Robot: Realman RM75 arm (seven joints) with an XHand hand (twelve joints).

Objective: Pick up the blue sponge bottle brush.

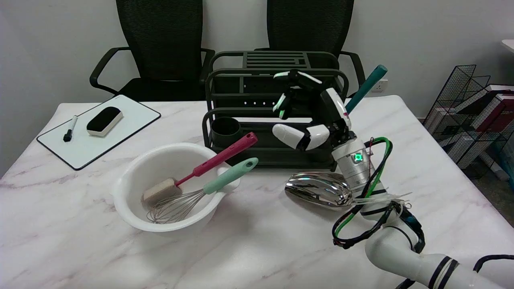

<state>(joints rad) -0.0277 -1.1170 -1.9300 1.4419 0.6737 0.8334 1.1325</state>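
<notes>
The right hand (311,116) is raised in front of the dark dish rack (225,86), fingers (283,106) spread and curled forward, holding nothing. Just behind the hand, a teal-blue handle (367,88) slants up and to the right: the blue sponge bottle brush; its sponge end is hidden behind the hand and wrist. Below the wrist, a shiny metal scoop (319,188) lies on the marble table (257,249). Left of it, a white bowl (132,208) holds a pink-handled sponge brush (219,158) and a whisk (192,198) with a mint handle. At far left, a whiteboard (132,116) carries an eraser (104,121) and a marker (70,129).
</notes>
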